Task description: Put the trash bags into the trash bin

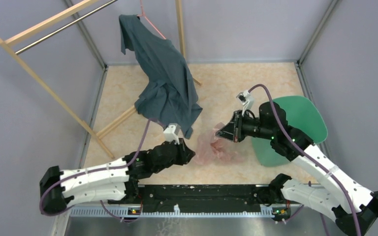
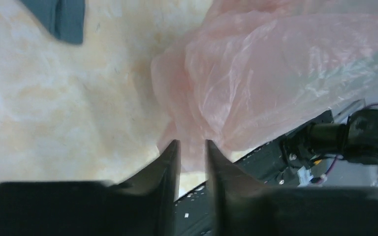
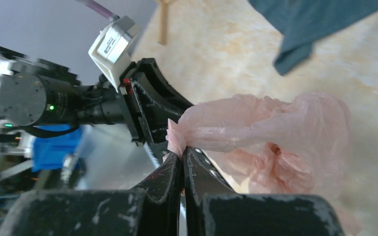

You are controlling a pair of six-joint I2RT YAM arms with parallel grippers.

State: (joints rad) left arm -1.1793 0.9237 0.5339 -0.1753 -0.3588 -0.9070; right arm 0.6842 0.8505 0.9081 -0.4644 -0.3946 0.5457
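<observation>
The pale pink trash bag (image 1: 224, 150) hangs crumpled from my right gripper, between my grippers. My right gripper (image 1: 218, 132) is shut on a bunched corner of it; in the right wrist view the jaws (image 3: 183, 151) pinch the film (image 3: 275, 132) tight. My left gripper (image 1: 191, 155) sits at the bag's left edge. In the left wrist view its fingers (image 2: 193, 142) stand a narrow gap apart, with the film's edge (image 2: 275, 73) reaching between the tips. The teal-green trash bin (image 1: 300, 115) is at the right, behind my right arm and partly hidden by it.
A dark blue-grey shirt (image 1: 167, 83) hangs from a wooden rack (image 1: 44, 29) at the back left, its hem just behind my left gripper. It also shows in the left wrist view (image 2: 64, 17) and the right wrist view (image 3: 310, 24). Grey walls enclose the floor.
</observation>
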